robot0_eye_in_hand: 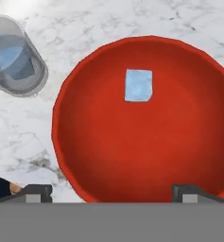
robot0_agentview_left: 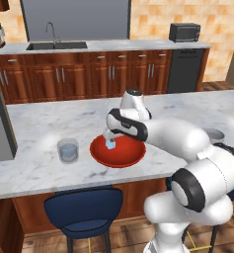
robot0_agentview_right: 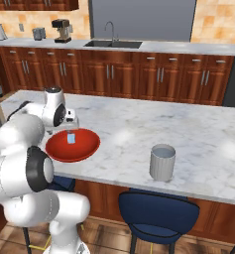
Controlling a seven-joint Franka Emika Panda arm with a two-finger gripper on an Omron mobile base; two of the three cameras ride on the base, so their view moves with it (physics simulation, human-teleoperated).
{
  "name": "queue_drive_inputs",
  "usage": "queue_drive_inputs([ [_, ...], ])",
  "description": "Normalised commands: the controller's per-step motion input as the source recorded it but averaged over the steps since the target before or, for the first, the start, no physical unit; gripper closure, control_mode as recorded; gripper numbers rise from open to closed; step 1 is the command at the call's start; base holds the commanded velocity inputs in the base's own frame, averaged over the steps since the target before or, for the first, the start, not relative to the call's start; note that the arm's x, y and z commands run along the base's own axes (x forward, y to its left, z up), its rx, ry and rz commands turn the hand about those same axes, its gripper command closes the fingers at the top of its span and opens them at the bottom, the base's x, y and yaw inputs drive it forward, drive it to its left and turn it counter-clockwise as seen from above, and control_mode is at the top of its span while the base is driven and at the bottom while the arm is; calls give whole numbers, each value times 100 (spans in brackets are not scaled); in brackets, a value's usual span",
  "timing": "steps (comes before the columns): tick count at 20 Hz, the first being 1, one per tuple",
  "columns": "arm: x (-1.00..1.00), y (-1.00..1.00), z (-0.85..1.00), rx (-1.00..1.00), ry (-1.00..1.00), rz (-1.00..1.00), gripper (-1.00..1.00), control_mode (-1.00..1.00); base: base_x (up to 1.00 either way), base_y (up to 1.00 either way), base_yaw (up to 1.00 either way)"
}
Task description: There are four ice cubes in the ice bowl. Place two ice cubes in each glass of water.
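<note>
- My gripper (robot0_eye_in_hand: 111,191) hangs over the ice bowl (robot0_eye_in_hand: 80,156) with its jaws spread wide and nothing between them; the two finger tips (robot0_eye_in_hand: 35,191) frame the bowl's near rim in the hand view.
- One ice cube (robot0_eye_in_hand: 138,85) lies on the bowl's floor, ahead of the fingers and a little to the right of their midline. I see no other cube in the bowl.
- The clear glass of water (robot0_eye_in_hand: 16,59) stands just beside the bowl, ahead and to the left of the hand, with pale blue pieces inside that I take for ice already dropped.
- The ribbed glass (robot0_agentview_right: 162,162) sits well apart on the counter (robot0_agentview_right: 139,124), far to the arm's right side.
- To do this pick well, I would slide the hand forward and slightly right until the cube sits centred between the tips, then descend straight.
- The cube is tiny and likely slippery, so I judge a square approach on two flat faces matters; a skewed close could squirt it away.
- I would stop short of pressing the tips into the bowl's floor.
</note>
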Motion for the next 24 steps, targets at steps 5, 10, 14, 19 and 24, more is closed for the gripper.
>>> queue_drive_inputs([
  [5, 56, 0, -50, 0, 7, 0, -100, -100, 0, 0, 0],
  [10, 56, 0, -51, -3, 11, 0, -100, -100, 0, 0, 0],
  [14, 53, 16, -44, -5, 12, 0, -100, -100, 0, 0, 0],
  [19, 49, 21, -34, -5, 9, 0, -100, -100, 0, 0, 0],
  [24, 31, 0, -10, 0, 0, 0, -100, -100, 0, 0, 0],
])
